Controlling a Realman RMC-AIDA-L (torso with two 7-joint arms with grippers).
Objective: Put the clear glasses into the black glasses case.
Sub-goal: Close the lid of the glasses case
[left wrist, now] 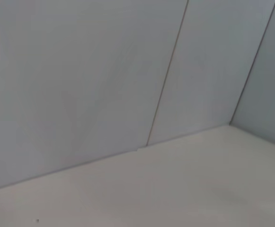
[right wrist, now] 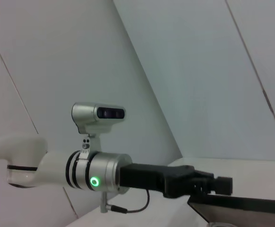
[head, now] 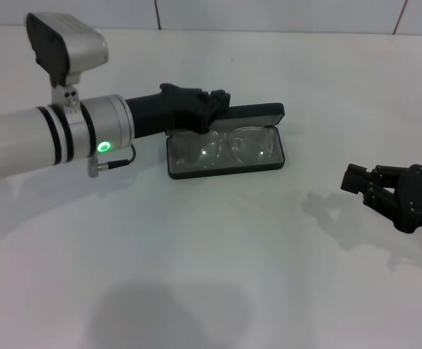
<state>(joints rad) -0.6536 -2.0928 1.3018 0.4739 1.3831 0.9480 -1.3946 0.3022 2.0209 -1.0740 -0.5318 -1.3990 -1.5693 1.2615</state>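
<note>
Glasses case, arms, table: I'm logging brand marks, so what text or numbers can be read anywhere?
None can be read. The black glasses case, the clear glasses lying in it, the left gripper and right gripper show no legible lettering.

The black glasses case (head: 226, 145) lies open on the white table (head: 218, 262). The clear glasses (head: 229, 149) lie inside it. The left gripper (head: 212, 109) is over the case's back left corner. The right gripper (head: 356, 182) hangs near the table's right edge.
</note>
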